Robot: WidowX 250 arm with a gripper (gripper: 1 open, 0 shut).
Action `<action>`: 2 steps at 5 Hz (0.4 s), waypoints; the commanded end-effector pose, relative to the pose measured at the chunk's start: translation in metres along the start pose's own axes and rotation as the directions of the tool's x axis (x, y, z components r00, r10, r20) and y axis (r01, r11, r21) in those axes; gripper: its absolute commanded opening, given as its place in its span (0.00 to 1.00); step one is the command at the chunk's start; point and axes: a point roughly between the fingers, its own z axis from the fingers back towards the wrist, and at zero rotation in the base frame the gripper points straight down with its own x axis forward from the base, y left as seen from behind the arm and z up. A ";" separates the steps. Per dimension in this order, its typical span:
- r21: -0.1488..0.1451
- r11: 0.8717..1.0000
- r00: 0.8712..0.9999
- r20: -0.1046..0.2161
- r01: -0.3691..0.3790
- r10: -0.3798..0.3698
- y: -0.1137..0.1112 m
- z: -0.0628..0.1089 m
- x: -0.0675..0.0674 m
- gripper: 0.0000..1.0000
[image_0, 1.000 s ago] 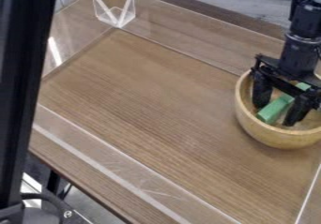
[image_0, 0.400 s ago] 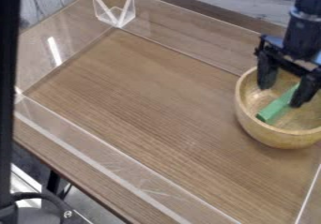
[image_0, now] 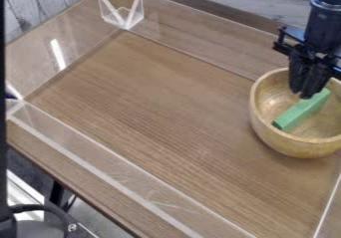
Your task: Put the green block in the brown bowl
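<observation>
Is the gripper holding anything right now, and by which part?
Nothing is held: the green block lies in the brown bowl, and the gripper is above it.
</observation>
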 end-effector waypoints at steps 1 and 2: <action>-0.001 1.000 0.999 0.046 0.005 -0.005 0.000 0.011 0.006 0.00; -0.005 1.000 0.999 0.047 0.001 -0.001 0.000 0.014 0.005 1.00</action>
